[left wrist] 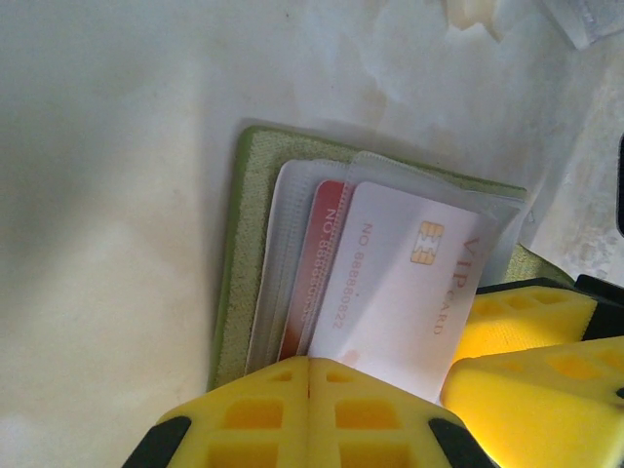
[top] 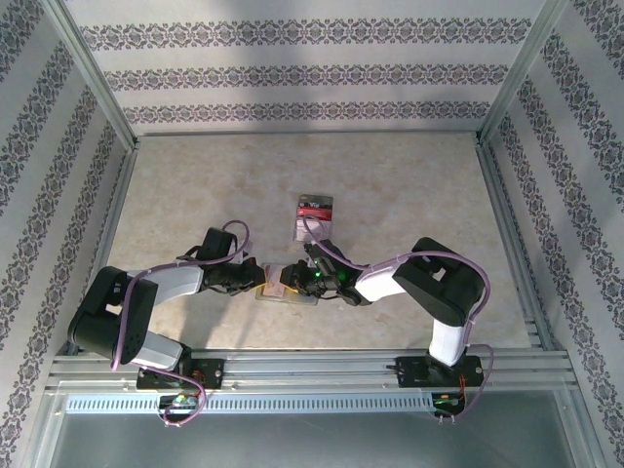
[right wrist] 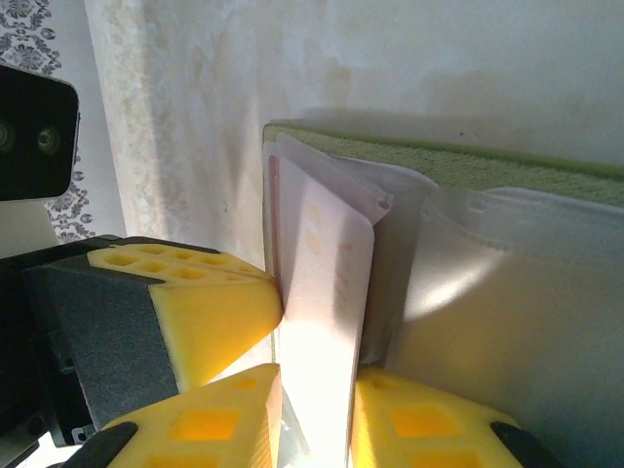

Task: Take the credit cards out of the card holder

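the wallet [left wrist: 234, 253] is laid open on the table [top: 195, 195] between both claws. a red card [left wrist: 320, 253] and a white card [left wrist: 390, 292] are tucked partway in its clear pockets. the left claw [left wrist: 308, 390] is pressed together at the wallet's edge. the white card is between the right claw's open fingers, seen edge-on from that wrist. from overhead, a clear tray [top: 314, 216] with red-and-white stuff inside is seen just beyond the wallet.
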Available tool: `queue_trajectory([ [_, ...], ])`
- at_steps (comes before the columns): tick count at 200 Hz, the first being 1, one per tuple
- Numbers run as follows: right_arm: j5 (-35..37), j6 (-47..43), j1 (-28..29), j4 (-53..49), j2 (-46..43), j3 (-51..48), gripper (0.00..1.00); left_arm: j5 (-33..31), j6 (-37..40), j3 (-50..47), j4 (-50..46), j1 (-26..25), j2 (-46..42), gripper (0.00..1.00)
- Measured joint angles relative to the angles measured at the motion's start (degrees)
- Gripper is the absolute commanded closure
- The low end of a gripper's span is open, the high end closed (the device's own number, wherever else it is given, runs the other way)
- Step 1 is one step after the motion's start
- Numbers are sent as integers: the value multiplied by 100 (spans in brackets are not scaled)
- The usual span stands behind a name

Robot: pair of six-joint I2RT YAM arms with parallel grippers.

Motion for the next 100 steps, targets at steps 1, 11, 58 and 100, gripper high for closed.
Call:
queue_trajectory([
  [1, 0, 0, 0, 0, 0, 0, 78, 0, -2, 0, 0, 0, 0, 99],
  [11, 0, -2, 0, 9, 15, 0, 79, 0, -2, 0, 0, 0, -13, 98],
  [58, 0, 0, 2, 210, 63, 0, 80, -70, 0, 81, -372, 2, -345, 93],
  [100, 0, 0, 2, 299, 66, 0, 79, -31, 22, 435, -492, 39, -472, 96],
])
